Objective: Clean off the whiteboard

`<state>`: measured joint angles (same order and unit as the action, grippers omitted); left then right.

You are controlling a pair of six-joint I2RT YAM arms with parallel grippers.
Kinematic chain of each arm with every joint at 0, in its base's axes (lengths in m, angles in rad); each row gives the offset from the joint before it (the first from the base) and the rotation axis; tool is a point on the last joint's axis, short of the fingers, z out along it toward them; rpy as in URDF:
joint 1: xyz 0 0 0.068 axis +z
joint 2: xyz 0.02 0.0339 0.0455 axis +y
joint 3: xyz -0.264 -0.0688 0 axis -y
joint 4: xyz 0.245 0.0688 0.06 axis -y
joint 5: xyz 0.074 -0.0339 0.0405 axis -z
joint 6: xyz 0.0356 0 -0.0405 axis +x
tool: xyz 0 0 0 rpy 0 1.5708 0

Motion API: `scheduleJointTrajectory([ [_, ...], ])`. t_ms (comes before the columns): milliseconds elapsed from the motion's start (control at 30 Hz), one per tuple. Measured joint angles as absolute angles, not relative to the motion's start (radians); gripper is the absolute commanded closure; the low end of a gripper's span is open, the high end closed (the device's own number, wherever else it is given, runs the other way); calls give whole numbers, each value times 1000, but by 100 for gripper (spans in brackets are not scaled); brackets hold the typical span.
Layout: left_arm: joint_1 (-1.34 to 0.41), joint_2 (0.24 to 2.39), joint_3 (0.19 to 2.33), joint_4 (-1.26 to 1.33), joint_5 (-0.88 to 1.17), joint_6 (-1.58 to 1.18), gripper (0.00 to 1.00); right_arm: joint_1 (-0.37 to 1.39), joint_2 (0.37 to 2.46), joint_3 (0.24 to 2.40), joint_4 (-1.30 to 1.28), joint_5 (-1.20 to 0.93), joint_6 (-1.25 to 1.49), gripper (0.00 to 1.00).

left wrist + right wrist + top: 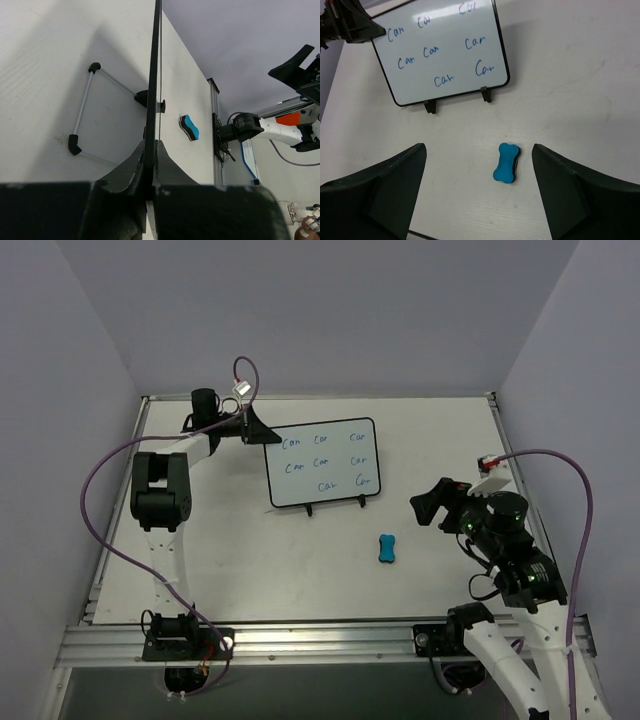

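Note:
The whiteboard stands tilted on two black feet at the table's middle back, with several blue handwritten words on it. It also shows in the right wrist view and edge-on in the left wrist view. My left gripper is shut on its upper left edge, with the jaws pinching the frame. The blue bone-shaped eraser lies flat in front of the board. My right gripper is open and empty, above and to the right of the eraser, which lies on the table away from the spread fingers.
The board's wire stand rests on the table behind it. A metal rail runs along the near edge. Grey walls enclose the table on the left, back and right.

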<state>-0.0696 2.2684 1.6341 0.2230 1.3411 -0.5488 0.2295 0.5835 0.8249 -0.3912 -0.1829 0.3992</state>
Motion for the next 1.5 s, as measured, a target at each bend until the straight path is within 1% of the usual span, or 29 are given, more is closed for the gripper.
scheduleJointTrajectory([
  [100,-67,2269,1587,391,1352,-654,98,230,644,788,-386,-188,425,20],
  [267,-51,2311,1505,881,1366,-960,98,274,797,766,-393,-154,469,21],
  [367,-34,2348,1492,1048,1368,-1085,98,388,855,764,-401,-74,510,20],
  [467,-27,2349,1478,1098,1367,-1106,98,532,920,764,-402,29,562,20],
  [567,-27,2339,1464,1075,1359,-1076,98,619,1010,756,-396,99,608,20],
  [733,-28,2316,1454,996,1354,-1006,98,632,1079,712,-375,150,645,23],
  [800,-29,2303,1453,950,1351,-970,98,632,1097,710,-370,164,648,26],
  [867,-31,2280,1453,860,1344,-905,98,632,1126,710,-354,171,649,29],
  [900,-31,2268,1453,809,1340,-864,98,632,1145,709,-346,171,649,33],
  [1000,-32,2227,1457,614,1316,-717,98,632,1190,688,-300,165,649,39],
  [1133,-38,2186,1485,386,1298,-545,98,635,1218,648,-264,157,652,43],
  [1400,-39,2177,1497,280,1295,-457,98,635,1255,637,-239,156,654,46],
  [1467,-39,2176,1497,276,1295,-451,98,635,1275,637,-234,156,654,47],
  [1500,-39,2176,1497,273,1295,-450,98,635,1287,637,-234,156,654,51],
])
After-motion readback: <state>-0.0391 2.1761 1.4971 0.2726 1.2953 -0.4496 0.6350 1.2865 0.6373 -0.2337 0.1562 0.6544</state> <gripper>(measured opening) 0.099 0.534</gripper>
